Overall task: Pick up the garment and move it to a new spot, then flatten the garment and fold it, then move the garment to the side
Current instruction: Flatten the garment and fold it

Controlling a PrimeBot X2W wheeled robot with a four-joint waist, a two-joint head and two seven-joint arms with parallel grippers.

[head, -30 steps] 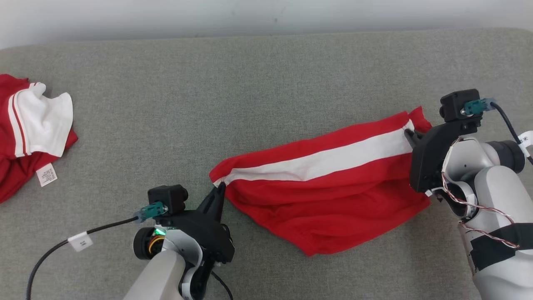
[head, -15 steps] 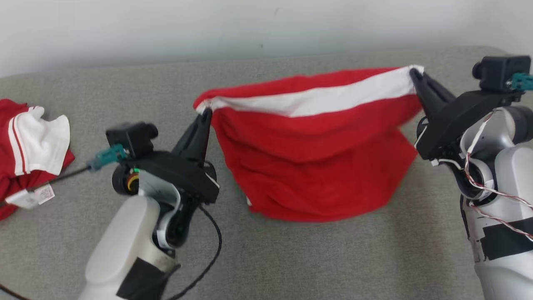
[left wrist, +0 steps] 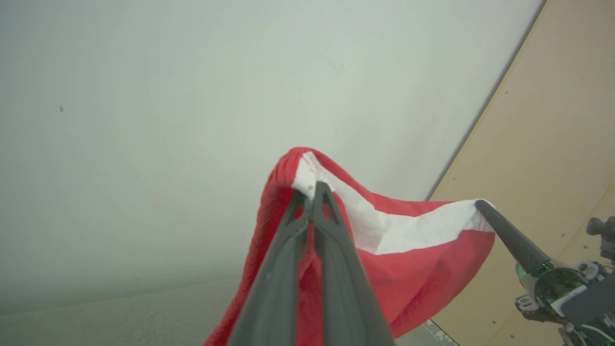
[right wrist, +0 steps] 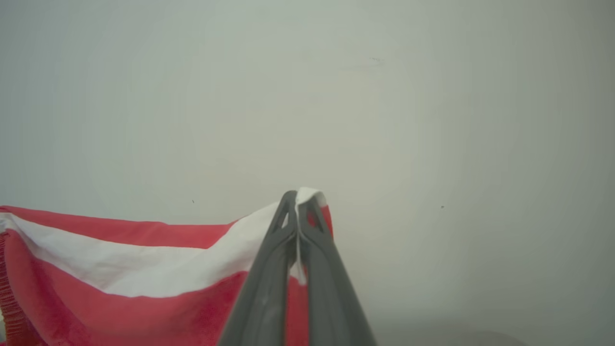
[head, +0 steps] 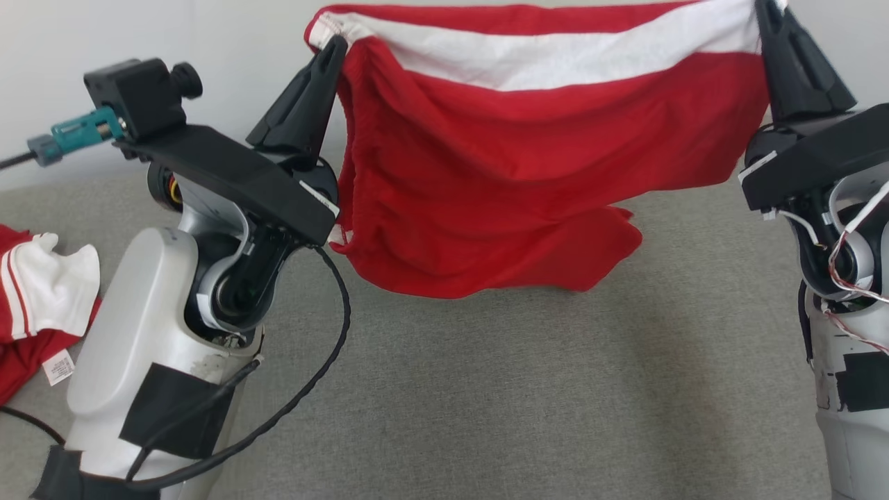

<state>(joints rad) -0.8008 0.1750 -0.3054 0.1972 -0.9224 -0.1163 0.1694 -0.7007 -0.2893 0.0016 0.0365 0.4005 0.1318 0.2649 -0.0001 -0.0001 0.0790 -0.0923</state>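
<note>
Above the grey surface (head: 486,389), left gripper (head: 335,48) and right gripper (head: 766,14) together clench 1 red garment (head: 528,153).

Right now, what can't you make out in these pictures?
Garment: head view, top right corner runs off the top edge.
Its bottom: right wrist view, cut by the bottom edge; left wrist view, partly behind the left claw.
Second garment: head view, cut by the left edge, partly behind the left forearm.
Its tag: print too small to read.
</note>
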